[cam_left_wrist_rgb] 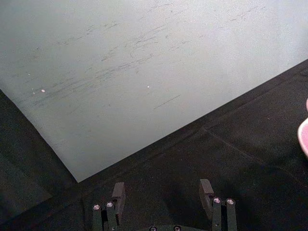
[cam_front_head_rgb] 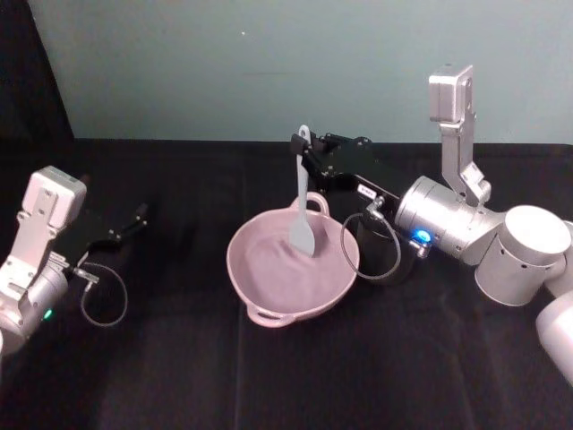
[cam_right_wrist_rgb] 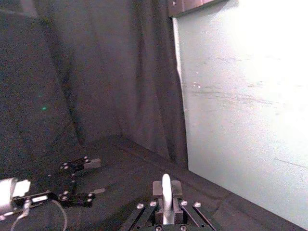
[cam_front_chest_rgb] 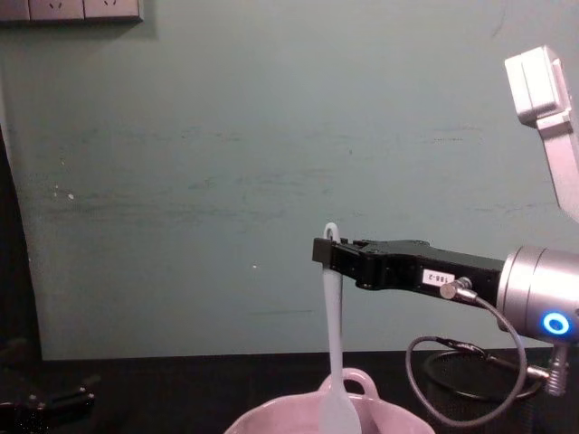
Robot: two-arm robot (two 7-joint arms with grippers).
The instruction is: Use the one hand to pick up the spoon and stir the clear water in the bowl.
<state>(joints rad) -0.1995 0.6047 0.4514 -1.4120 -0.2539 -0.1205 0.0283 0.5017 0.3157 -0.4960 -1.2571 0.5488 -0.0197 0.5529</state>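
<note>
The pale pink bowl (cam_front_head_rgb: pixel 260 267) sits mid-table, with a loop handle on its near and far rim. A long white spoon (cam_front_head_rgb: pixel 302 210) stands nearly upright, its blade down inside the bowl. My right gripper (cam_front_head_rgb: pixel 304 154) reaches in from the right and is shut on the spoon's handle just below the end loop. From the chest, the spoon (cam_front_chest_rgb: pixel 333 353) hangs from the right gripper (cam_front_chest_rgb: pixel 327 254) into the bowl (cam_front_chest_rgb: pixel 262 418). The right wrist view has the handle (cam_right_wrist_rgb: pixel 166 191) clamped between the fingers. Far left, my left gripper (cam_front_head_rgb: pixel 134 220) rests open near the table.
Black cloth covers the table, with a pale green wall behind it. A grey cable loop (cam_front_head_rgb: pixel 372 246) hangs off the right wrist beside the bowl's right rim. The left gripper (cam_left_wrist_rgb: pixel 162 192) faces the wall, and the bowl's edge (cam_left_wrist_rgb: pixel 304 137) shows to one side.
</note>
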